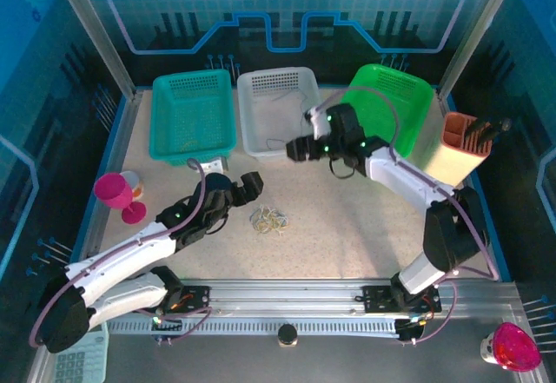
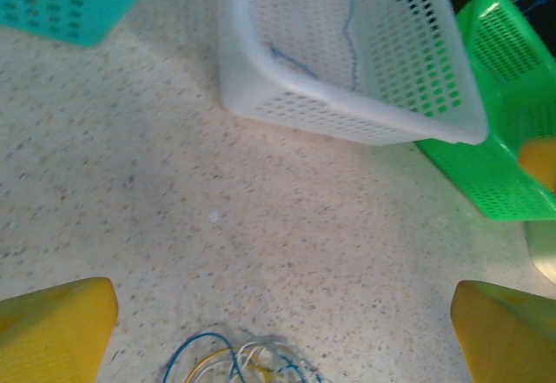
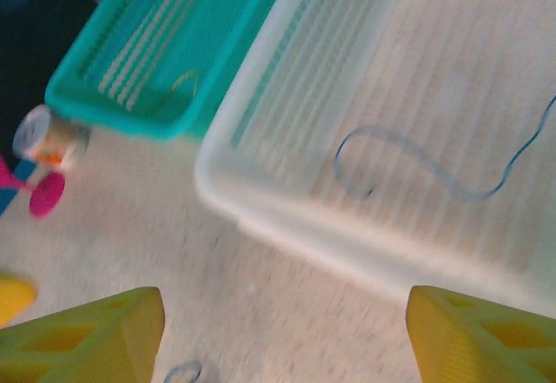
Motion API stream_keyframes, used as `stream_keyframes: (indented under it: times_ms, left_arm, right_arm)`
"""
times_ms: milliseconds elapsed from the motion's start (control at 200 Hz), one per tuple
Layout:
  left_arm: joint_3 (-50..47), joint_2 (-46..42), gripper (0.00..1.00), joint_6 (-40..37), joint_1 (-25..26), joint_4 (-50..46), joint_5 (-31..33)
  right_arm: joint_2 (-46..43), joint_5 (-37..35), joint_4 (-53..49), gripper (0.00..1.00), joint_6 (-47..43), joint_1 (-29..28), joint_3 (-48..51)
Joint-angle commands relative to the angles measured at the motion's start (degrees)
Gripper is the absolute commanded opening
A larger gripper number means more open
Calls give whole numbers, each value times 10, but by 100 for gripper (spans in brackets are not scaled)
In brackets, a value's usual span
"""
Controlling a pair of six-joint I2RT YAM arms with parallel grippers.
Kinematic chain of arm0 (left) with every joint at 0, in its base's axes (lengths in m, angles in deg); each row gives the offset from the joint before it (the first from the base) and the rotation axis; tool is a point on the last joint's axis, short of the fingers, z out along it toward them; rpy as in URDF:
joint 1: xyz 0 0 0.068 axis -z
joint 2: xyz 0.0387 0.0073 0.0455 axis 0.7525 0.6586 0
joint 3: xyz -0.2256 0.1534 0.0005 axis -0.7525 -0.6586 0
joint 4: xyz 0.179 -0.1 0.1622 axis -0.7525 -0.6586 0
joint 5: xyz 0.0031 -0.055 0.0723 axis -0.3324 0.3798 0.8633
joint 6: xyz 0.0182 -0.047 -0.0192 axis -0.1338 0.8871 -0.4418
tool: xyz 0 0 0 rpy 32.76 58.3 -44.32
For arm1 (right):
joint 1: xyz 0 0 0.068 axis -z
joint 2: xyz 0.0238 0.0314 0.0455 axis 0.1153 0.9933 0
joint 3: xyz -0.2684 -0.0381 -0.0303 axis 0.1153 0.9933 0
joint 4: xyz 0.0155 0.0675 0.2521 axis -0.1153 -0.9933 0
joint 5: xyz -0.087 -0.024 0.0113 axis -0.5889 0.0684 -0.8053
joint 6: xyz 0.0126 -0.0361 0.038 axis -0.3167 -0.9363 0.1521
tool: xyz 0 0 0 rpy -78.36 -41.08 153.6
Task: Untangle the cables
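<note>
A small tangle of cables (image 1: 269, 220), blue, yellow and whitish, lies on the speckled table; it shows at the bottom edge of the left wrist view (image 2: 239, 361). My left gripper (image 1: 250, 183) (image 2: 282, 335) stands wide open just left of and behind the tangle, holding nothing. One thin blue cable (image 3: 408, 161) (image 2: 352, 36) lies loose inside the white basket (image 1: 278, 79). My right gripper (image 1: 295, 148) (image 3: 287, 340) hovers open at that basket's front rim, with nothing between its fingers. A tan wire (image 3: 182, 83) lies in the teal basket (image 1: 193, 114).
A green basket (image 1: 391, 105) stands tilted at the back right beside a tan tool holder (image 1: 460, 144). A pink goblet (image 1: 117, 194) and a small cup stand at the left edge. The three baskets line the back of the table.
</note>
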Motion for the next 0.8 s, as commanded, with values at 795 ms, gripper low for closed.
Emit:
stream_keyframes:
  times_ms: [795]
  left_arm:
    - [-4, 19, 99, 10, -55, -66, -124]
  right_arm:
    - [151, -171, 19, 50, -20, -165, 34]
